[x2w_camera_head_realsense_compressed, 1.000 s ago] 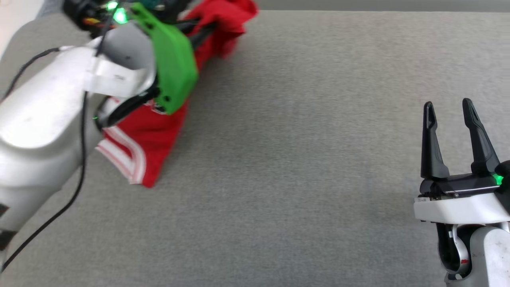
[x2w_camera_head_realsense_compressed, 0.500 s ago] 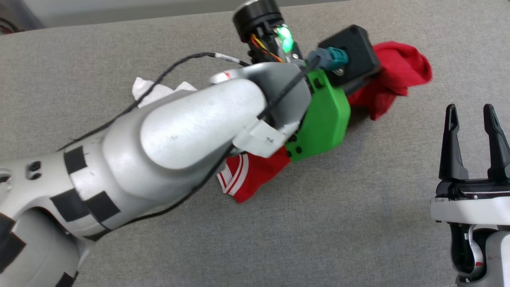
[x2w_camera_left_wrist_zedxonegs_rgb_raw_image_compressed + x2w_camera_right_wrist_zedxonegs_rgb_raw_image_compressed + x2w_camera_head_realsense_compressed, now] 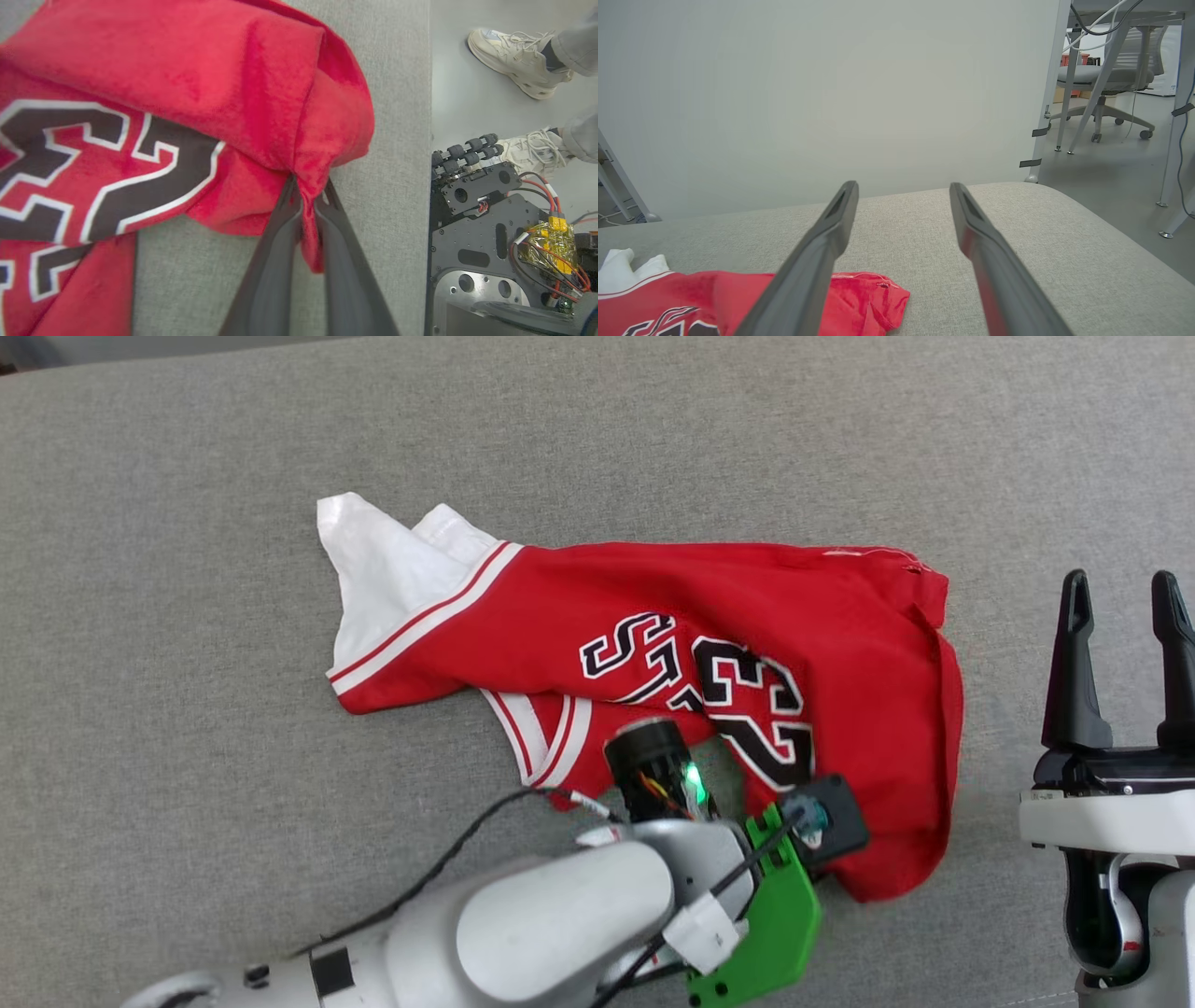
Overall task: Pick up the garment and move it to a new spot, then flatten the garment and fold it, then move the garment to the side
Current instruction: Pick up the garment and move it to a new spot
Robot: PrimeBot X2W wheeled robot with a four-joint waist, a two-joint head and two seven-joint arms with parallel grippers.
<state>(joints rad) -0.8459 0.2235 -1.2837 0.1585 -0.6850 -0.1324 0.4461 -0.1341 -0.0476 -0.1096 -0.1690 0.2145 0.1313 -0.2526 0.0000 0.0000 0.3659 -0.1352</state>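
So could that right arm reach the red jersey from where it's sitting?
Probably yes. Only bare grey cushion lies between the open right tool and the nearest edge of the jersey; the left tool, pinching its edge, is off to the side.

Red garment (image 3: 653,607) is spread out rumpled on the grey surface (image 3: 187,784), white sleeve (image 3: 373,569) at far left. Its near edge is covered by the left arm (image 3: 560,924). Right gripper (image 3: 1121,583) is held at the right, fingers apart.

On surface (image 3: 187,803): garment (image 3: 653,607). At garment's near edge: left gripper (image 3: 308,186). Right of garment, apart: right gripper (image 3: 1120,583). Behind garment: wall (image 3: 831,93).
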